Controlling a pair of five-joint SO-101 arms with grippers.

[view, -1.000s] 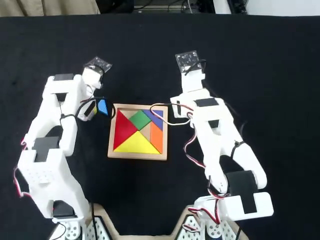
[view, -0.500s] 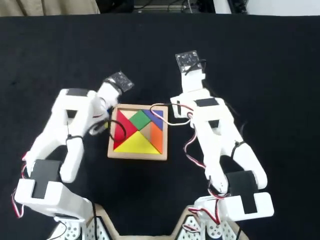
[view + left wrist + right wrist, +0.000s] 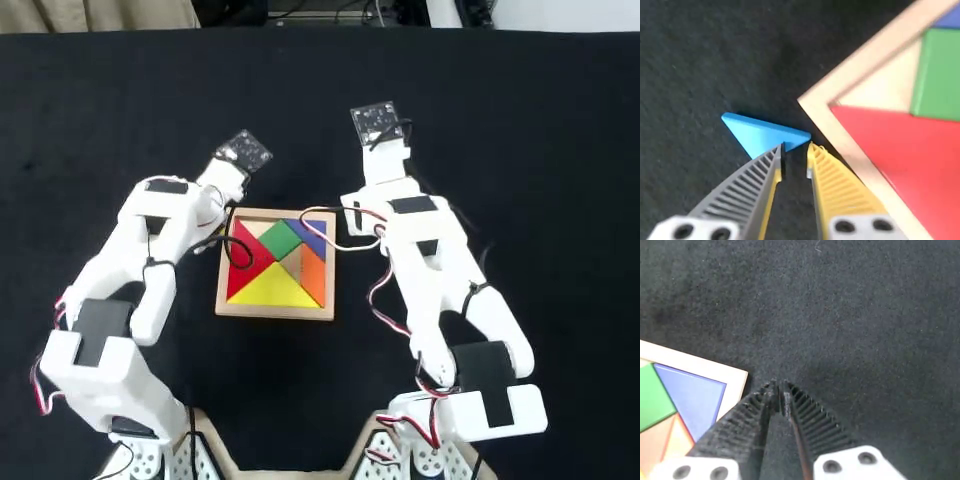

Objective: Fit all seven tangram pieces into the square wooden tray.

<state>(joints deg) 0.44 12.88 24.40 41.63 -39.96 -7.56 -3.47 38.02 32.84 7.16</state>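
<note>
A square wooden tray (image 3: 275,312) lies in the middle of the desk (image 3: 520,120), which has a fuzzy black cloth over it. One white robot arm stands on each side of the tray.

In the tray, a big red triangle (image 3: 248,262) sits at 9 o'clock and a big yellow triangle (image 3: 272,290) at 6 o'clock. A green square (image 3: 283,240) is near 12, a blue-purple triangle at 1 o'clock, and an orange slanted piece at 3 o'clock. A pale brown triangle (image 3: 293,263) fills the middle; I cannot tell if it is a piece or bare wood.

From above, the left arm's wrist covers the tray's 10 o'clock corner, and a thin white wire (image 3: 320,210) loops over the 1 o'clock edge.

The left wrist view looks under that wrist. The left end effector (image 3: 795,147) has one grey and one yellow ribbed finger. They pinch a small blue triangle (image 3: 762,135) just outside the tray's corner. I cannot tell if it touches the cloth. Right inside that corner is a bare three-sided gap (image 3: 875,92) of smooth light wood, between the red and green pieces.

The right end effector (image 3: 779,386) has black ribbed fingers pressed together, holding nothing, over the cloth just beside the tray's 2 o'clock corner.
</note>
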